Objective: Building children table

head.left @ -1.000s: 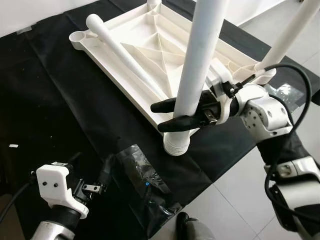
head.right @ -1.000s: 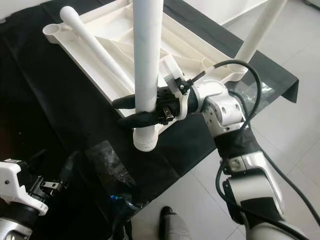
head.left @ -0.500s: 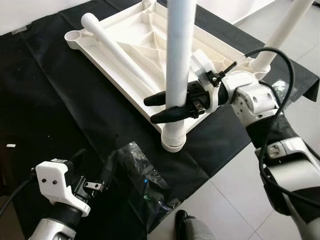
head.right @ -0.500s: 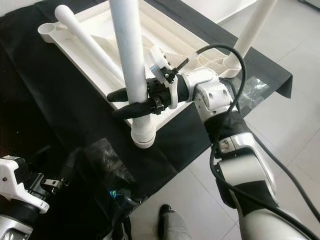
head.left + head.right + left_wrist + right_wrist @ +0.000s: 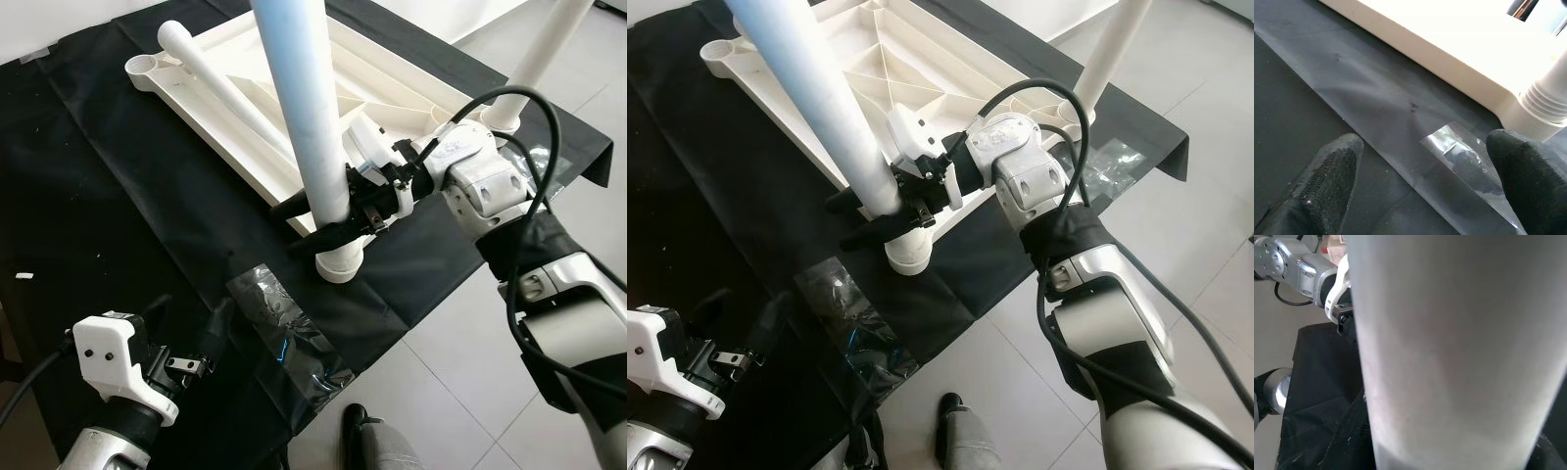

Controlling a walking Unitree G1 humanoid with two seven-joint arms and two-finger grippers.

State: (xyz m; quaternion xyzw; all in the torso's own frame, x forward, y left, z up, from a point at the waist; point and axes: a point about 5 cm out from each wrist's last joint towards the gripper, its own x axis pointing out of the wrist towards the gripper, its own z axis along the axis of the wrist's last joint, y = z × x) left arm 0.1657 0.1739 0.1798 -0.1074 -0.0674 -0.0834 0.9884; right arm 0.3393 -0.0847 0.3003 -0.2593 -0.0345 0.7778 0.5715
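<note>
White leg [image 5: 304,108] upright, tilted leftward

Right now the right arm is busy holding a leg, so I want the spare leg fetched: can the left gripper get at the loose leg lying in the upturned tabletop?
Probably not from here. The left gripper hangs open low over the black cloth, while the loose leg lies along the left side of the tabletop. Nothing blocks it; it looks too far.

Tilted white table leg [image 5: 304,117] in upturned tabletop [image 5: 255,59]
</note>
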